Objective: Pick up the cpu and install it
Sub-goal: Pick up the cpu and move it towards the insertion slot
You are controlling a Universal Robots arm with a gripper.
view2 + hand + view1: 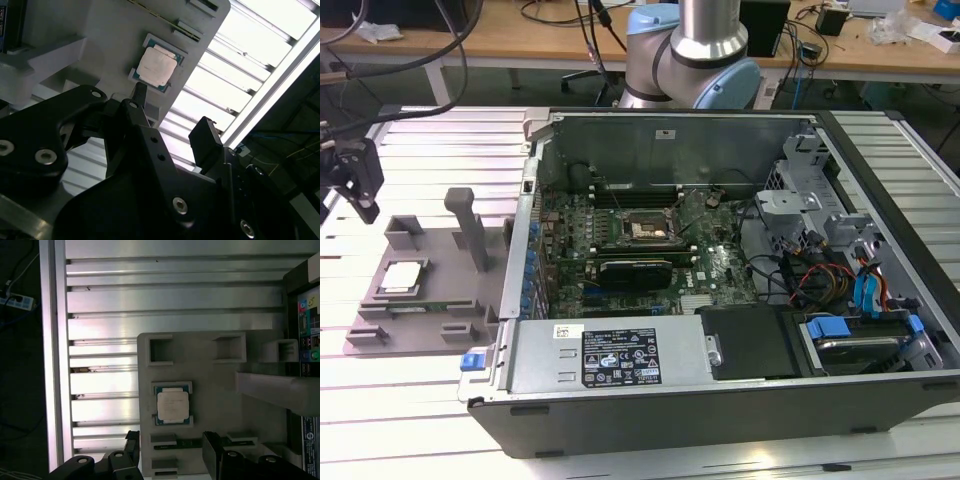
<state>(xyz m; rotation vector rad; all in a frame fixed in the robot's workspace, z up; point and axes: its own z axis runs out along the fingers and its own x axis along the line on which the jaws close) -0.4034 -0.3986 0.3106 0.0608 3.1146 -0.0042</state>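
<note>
Black fingers [214, 452] of the gripper [171, 440] fill the foreground in both wrist views, spread apart with nothing held between them. Beyond the gap, the cpu [173, 406] lies flat in its square recess on the grey tray [215, 390], silvery top up, and the fingers are clear of it.

In the exterior view the gripper [355, 180] hangs at nine o'clock, near the frame's edge and above the slatted metal table [420, 400]. The cpu [402, 277] sits at about five o'clock from it, well apart. On the same tray an upright post [470, 225] stands at two o'clock from the cpu.

At three o'clock from the tray and just beside it, the open computer case [670, 140] lies on its side. Its motherboard [720, 270] faces up, with the dark square socket [642, 230] near the middle. The arm's base [710, 50] rises at twelve o'clock, behind the case.
</note>
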